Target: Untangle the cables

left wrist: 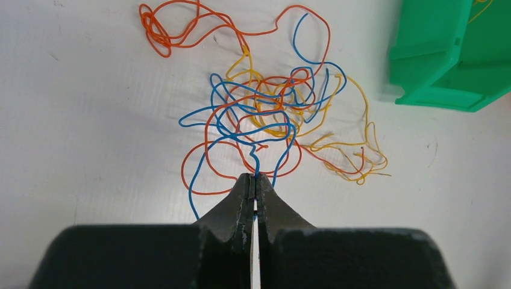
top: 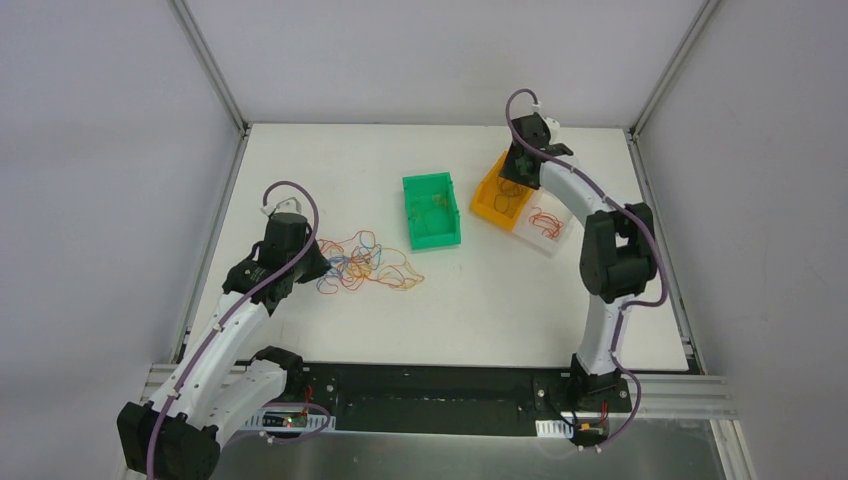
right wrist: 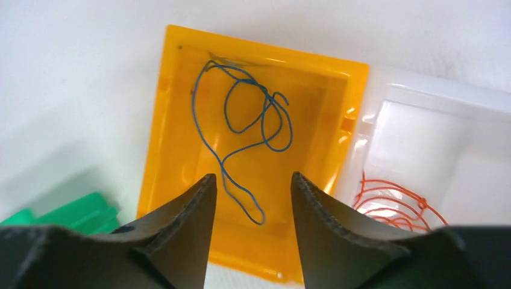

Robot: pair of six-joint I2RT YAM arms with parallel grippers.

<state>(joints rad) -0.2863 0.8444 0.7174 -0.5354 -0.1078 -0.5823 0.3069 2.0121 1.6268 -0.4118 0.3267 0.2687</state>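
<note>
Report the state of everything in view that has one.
left gripper, shut on a blue strand of the tangle.
right gripper, open above the orange bin.
tangle, knotted, on the table.
orange bin, holds a loose blue cable.
clear bin, holds red cables.
green bin, holds a yellowish strand.

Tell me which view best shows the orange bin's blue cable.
Right wrist: the blue cable lies in full view, loops distinct, in the orange bin. Top external shows only faint dark loops there. Left wrist misses it.

White table (top: pixel 500 310); on it cables (top: pixel 360 262); green bin (top: pixel 437 239); orange bin (top: pixel 481 211); clear bin (top: pixel 560 246).
</note>
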